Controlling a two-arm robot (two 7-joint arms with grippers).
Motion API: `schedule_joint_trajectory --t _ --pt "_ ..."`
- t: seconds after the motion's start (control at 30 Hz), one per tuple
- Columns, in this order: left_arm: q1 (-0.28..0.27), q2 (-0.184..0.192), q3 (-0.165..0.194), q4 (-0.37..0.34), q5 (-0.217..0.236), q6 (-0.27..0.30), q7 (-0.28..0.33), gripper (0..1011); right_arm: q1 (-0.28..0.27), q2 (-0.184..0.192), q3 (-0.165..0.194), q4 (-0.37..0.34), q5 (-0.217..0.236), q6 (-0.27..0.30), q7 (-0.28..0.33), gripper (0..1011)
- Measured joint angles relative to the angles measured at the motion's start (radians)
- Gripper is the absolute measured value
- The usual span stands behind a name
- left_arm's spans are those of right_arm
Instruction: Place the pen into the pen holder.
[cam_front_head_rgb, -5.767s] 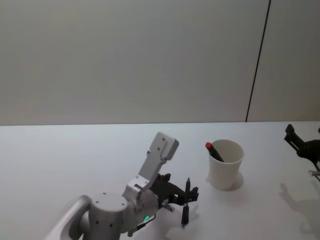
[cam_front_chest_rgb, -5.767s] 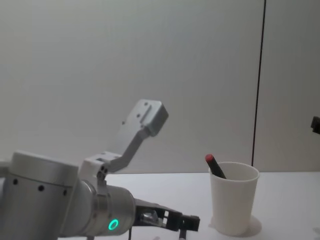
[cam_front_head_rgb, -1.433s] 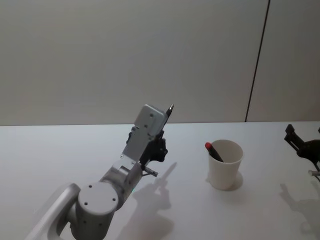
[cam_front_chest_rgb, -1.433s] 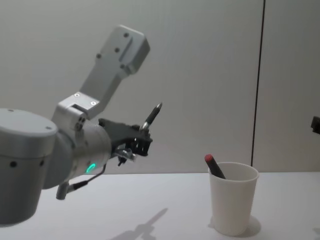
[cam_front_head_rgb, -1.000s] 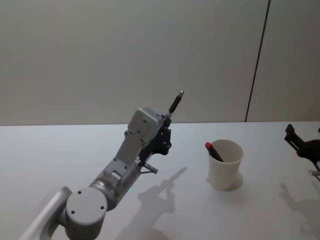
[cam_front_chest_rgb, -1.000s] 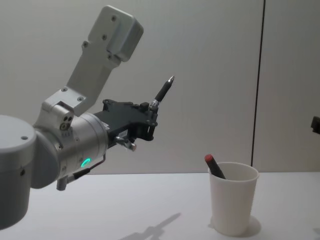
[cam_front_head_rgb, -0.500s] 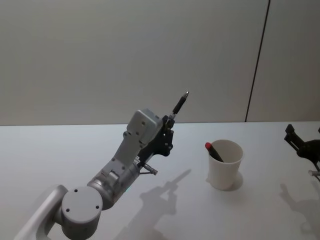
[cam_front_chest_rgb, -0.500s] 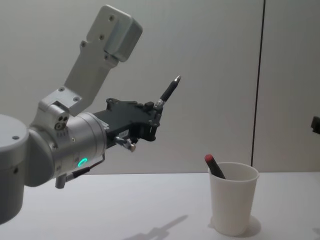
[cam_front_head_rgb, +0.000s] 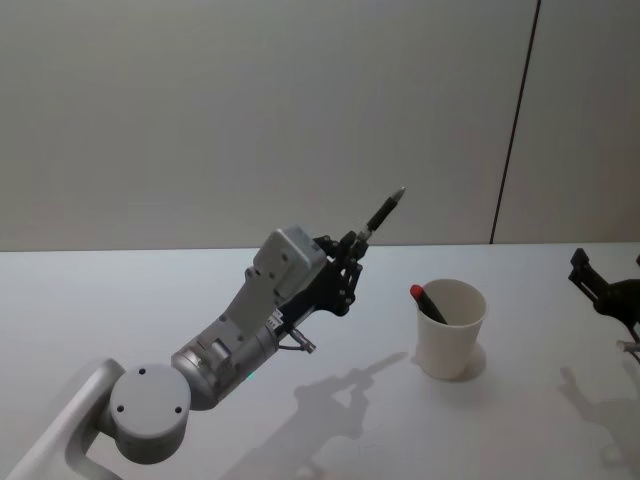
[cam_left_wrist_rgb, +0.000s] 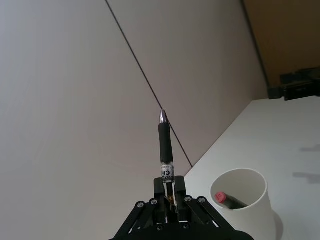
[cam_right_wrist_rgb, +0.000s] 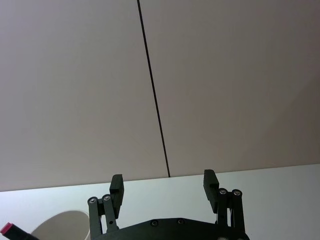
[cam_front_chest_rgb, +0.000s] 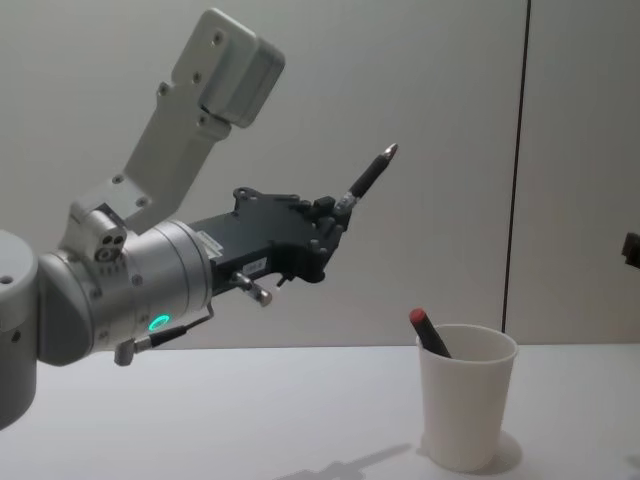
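Note:
My left gripper (cam_front_head_rgb: 348, 252) (cam_front_chest_rgb: 330, 215) (cam_left_wrist_rgb: 169, 197) is shut on a black pen (cam_front_head_rgb: 380, 216) (cam_front_chest_rgb: 370, 177) (cam_left_wrist_rgb: 165, 146), held high above the table with its silver tip pointing up and to the right. The white paper-cup pen holder (cam_front_head_rgb: 450, 327) (cam_front_chest_rgb: 466, 395) (cam_left_wrist_rgb: 242, 192) stands on the table to the right of and below the gripper. A red-capped pen (cam_front_head_rgb: 428, 303) (cam_front_chest_rgb: 430, 332) (cam_left_wrist_rgb: 227, 200) leans inside the cup. My right gripper (cam_front_head_rgb: 598, 290) (cam_right_wrist_rgb: 163, 185) is parked open at the far right, above the table.
The white table (cam_front_head_rgb: 120, 320) stretches around the cup. A pale wall with a dark vertical seam (cam_front_head_rgb: 515, 120) runs behind it.
My left gripper lifted the black pen off the table, raised it high, then carried it to the right toward the cup. The right arm has not moved.

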Motion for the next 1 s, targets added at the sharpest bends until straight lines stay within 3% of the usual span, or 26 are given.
schedule_joint_trajectory --t 0.57,1.0 --pt "-0.036 0.003 -0.006 0.054 0.001 -0.152 -0.158 127 0.0 0.0 0.0 0.0 0.0 0.0 0.0 1001" --pt "-0.053 0.004 -0.001 0.07 -0.011 -0.232 -0.272 127 0.0 0.0 0.0 0.0 0.0 0.0 0.0 1001"
